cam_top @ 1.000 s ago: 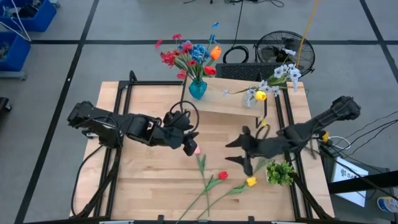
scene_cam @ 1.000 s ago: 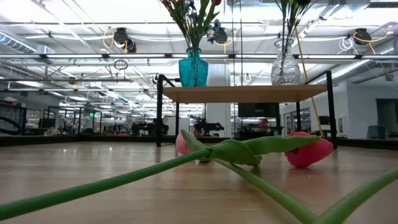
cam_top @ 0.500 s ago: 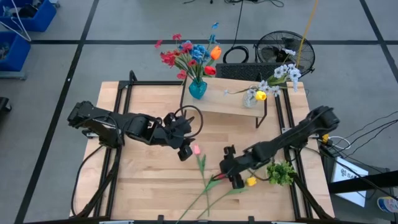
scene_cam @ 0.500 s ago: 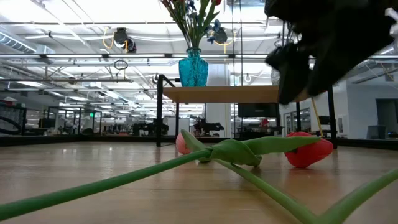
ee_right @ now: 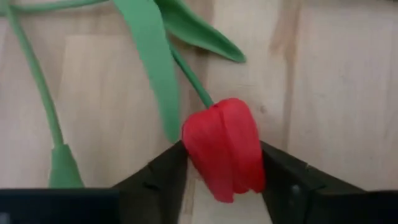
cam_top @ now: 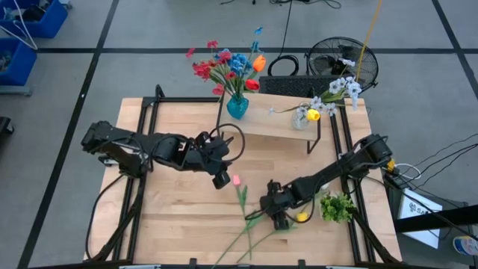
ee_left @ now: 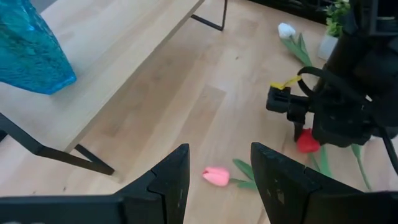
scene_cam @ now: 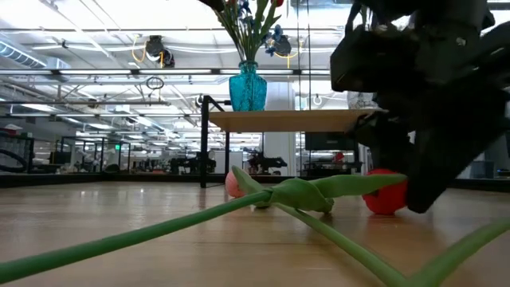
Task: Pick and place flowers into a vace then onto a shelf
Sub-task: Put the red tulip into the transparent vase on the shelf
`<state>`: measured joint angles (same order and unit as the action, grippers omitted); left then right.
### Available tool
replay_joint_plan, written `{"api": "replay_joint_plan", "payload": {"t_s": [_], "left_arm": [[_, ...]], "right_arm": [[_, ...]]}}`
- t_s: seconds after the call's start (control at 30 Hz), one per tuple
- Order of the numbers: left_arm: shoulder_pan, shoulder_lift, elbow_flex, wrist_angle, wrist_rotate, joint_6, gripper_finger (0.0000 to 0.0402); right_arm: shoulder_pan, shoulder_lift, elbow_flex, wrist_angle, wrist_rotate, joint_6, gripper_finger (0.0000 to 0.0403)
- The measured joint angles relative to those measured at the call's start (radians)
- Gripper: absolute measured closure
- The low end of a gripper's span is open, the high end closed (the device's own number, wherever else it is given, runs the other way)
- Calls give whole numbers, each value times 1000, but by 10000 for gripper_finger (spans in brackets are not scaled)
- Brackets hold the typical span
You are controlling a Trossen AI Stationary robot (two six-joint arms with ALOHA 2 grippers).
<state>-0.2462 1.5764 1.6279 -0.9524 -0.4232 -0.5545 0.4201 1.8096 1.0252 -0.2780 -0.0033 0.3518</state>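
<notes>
Red tulip [ee_right: 224,149] at lower centre sits between right gripper [cam_top: 275,211] fingers, touching both; grasp forming for lift. Left gripper [cam_top: 217,171] unclenched, idle.

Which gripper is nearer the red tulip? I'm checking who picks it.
Right. The right gripper has its fingers on either side of the red tulip; the left gripper hovers apart, beside the pink tulip.

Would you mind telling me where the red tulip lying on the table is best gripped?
Grip the red bloom itself, fingers on either side, coming straight down. It lies flat on the table, and the soft bloom fits between the fingers.
</notes>
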Motion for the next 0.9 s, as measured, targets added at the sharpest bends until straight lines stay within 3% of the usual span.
{"api": "replay_joint_plan", "payload": {"t_s": [0.23, 0.4, 0.57, 0.77, 0.9], "left_arm": [[17, 0, 0, 0, 1, 0, 227], [36, 0, 0, 39, 55, -31, 227], [69, 46, -13, 202, 208, -39, 227], [91, 186, -19, 386, 470, 82, 227], [91, 255, -19, 479, 558, 68, 227]], "right_arm": [[-2, -132, -6, -51, -1, 29, 389], [-2, -314, -5, -154, 13, 28, 389], [-2, -465, -5, -203, 144, -13, 399], [-9, -536, -5, -229, 214, -39, 395], [-9, -538, -5, -237, 215, -46, 395]]}}
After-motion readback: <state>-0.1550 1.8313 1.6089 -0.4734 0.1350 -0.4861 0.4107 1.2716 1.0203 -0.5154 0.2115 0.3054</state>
